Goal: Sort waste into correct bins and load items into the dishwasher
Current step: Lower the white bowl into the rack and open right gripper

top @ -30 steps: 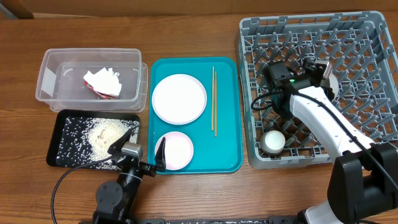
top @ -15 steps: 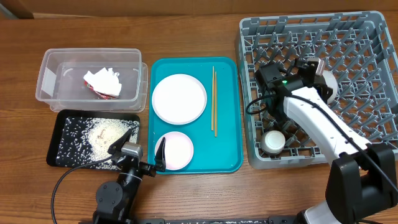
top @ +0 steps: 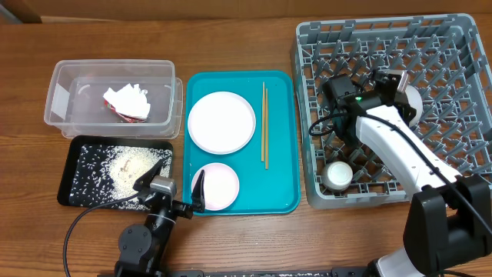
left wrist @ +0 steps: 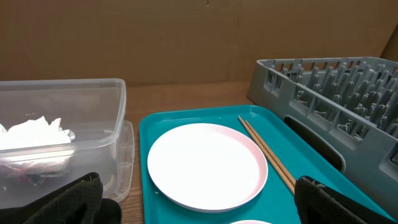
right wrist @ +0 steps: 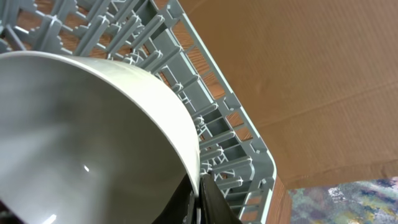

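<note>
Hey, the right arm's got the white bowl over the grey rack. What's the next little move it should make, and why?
Probably lower the white bowl straight down between the pegs before letting go. The right gripper pinches its rim, and the bowl appears to hang over the open middle of the dish rack, apart from the white cup in the near corner.

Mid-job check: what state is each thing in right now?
left pincer: open, beside the pink bowl
right pincer: shut on the white bowl rim
white bowl: tilted, over the rack
cup: in rack
plate: empty, on teal tray
pink bowl: empty, on teal tray
chopsticks: side by side on teal tray
tub: holds paper scraps
black tray: holds rice
</note>
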